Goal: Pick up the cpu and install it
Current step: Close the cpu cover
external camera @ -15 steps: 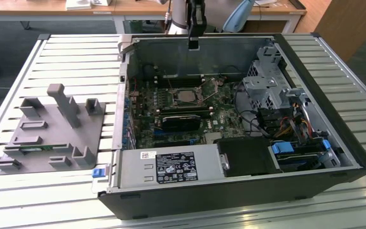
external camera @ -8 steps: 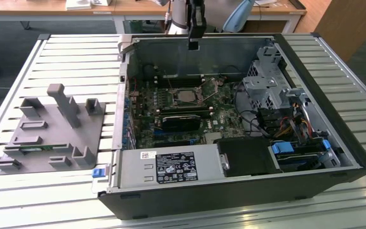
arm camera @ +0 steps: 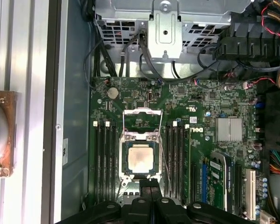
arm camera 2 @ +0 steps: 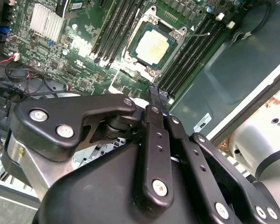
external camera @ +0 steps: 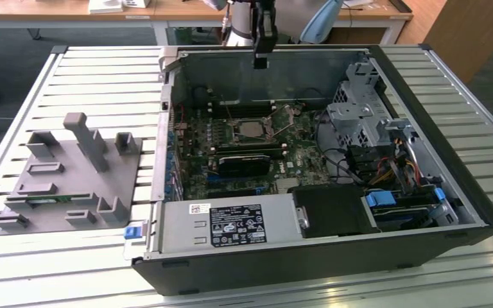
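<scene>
The cpu, a shiny silver-grey square chip, lies flat in the motherboard socket, whose metal load plate is swung open. It appears in both wrist views and in the exterior view. My gripper hangs well above the board, near the socket's edge, with its black fingers pressed together and nothing between them. In the exterior view the gripper sits high over the open case, clear of the cpu.
Memory slots flank the socket. A metal drive cage and cables stand at the exterior view's right, a power supply at the case front. A grey fixture sits outside the case at the exterior view's left.
</scene>
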Robot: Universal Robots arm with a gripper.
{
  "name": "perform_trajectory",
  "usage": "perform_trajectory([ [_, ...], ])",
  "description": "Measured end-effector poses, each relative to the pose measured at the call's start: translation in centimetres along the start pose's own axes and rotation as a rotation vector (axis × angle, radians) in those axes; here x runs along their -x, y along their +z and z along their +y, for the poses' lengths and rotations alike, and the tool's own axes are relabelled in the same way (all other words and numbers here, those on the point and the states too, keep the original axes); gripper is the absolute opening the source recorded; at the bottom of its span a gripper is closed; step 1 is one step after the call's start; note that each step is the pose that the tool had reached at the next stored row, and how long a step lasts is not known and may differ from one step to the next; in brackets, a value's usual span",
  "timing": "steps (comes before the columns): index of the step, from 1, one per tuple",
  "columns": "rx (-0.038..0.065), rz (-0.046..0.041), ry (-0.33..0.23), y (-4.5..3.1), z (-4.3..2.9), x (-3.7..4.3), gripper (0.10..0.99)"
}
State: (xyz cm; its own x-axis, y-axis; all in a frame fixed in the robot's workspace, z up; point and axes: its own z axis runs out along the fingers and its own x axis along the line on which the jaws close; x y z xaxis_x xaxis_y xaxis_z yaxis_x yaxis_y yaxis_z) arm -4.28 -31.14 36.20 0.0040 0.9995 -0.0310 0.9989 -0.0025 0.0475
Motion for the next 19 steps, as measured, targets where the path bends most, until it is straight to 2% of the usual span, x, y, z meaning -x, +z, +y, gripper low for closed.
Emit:
perform_trajectory([
  [19,0.000,0.0000,0.000,0.58,-0.03,-0.02,0.106],
])
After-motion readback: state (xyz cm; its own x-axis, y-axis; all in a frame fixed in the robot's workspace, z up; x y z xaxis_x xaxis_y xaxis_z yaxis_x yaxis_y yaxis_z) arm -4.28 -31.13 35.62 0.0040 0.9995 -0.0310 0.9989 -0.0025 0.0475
